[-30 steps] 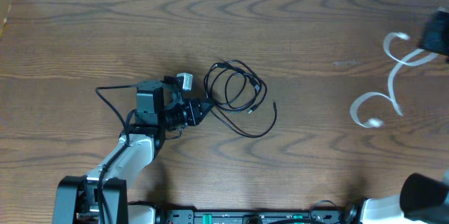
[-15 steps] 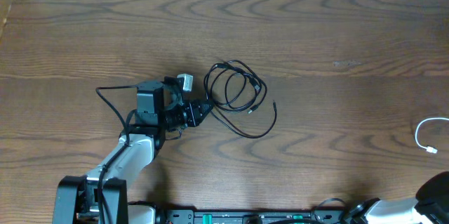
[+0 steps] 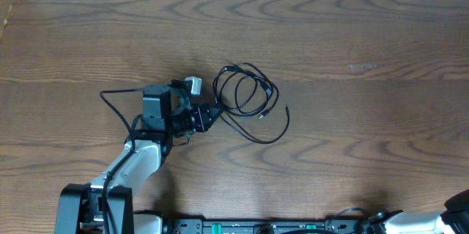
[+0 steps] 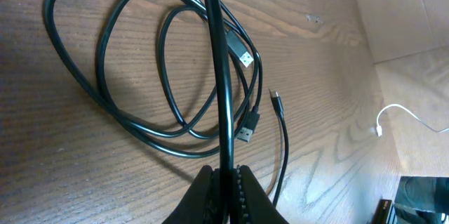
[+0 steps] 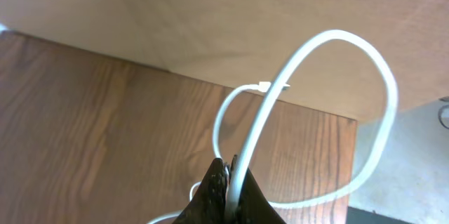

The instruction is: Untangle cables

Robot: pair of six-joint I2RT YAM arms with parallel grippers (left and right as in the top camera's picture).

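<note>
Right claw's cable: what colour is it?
The cable is white, clearest in the right wrist view.

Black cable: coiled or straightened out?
Coiled: the black cable lies in overlapping loops, one strand pinched by the shut left gripper.

Soft, even light fills the overhead view. The black cable (image 4: 222, 76) casts faint shadows on the surface (image 4: 70, 175) in the left wrist view. The white cable (image 5: 245, 140) looks blurred near the right wrist lens.
</note>
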